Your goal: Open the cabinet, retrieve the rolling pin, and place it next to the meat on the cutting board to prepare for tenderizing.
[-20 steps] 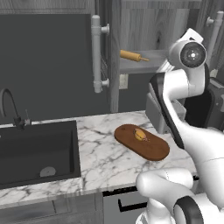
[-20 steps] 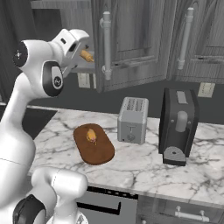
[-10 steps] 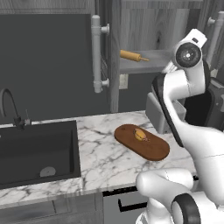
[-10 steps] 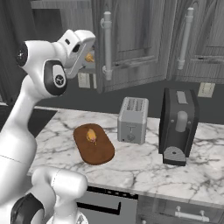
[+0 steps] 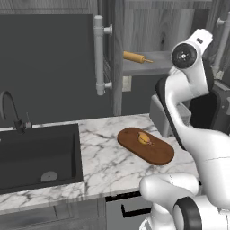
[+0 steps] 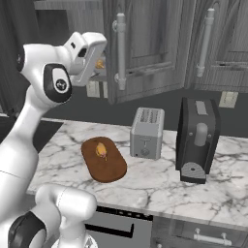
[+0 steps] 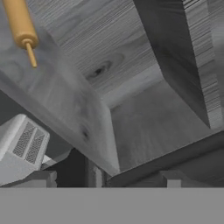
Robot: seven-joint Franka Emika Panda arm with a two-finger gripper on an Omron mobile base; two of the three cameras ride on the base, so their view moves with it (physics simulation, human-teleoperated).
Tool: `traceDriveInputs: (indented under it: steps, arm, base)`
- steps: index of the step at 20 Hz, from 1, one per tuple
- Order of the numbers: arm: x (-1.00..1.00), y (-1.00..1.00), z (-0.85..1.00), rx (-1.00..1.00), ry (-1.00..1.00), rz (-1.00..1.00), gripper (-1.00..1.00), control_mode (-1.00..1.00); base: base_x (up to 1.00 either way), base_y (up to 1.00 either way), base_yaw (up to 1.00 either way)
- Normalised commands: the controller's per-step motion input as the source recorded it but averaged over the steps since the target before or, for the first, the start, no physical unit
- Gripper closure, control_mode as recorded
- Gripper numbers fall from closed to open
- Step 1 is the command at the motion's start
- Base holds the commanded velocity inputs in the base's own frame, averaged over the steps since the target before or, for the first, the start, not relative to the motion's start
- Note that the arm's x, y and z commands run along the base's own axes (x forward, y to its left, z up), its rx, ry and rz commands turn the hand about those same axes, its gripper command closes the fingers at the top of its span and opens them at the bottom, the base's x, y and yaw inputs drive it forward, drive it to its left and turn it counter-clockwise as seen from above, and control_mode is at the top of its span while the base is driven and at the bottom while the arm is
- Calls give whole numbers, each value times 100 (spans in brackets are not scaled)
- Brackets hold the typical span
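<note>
The rolling pin (image 5: 136, 57) lay on the open cabinet's (image 5: 148, 67) shelf, above the counter (image 5: 103, 157) where the meat (image 5: 143, 138) sat on the cutting board (image 5: 146, 146). I couldn't tell how my tool's jaws stood. I judged the reach should line up across the pin's thick middle, not its thin handle. I read no labels anywhere.

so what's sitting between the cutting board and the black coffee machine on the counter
The silver toaster stands between the cutting board and the coffee machine, clearest in the right base view.
</note>
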Motion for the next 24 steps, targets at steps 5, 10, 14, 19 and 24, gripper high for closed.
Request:
traceDriveInputs:
  steps: [5,10,14,19,24]
  arm:
    - [-7,-54,-1,0,2,-10,-100,-100]
    - [-16,-61,-6,0,1,-10,-100,-100]
    - [-32,-68,-14,3,0,-9,-100,-100]
    - [-50,-81,-30,7,0,-8,-100,-100]
    - [-51,-85,-32,9,0,-7,-100,-100]
  base:
    - [0,0,0]
    - [0,0,0]
    - [0,0,0]
    - [0,0,0]
    - [0,0,0]
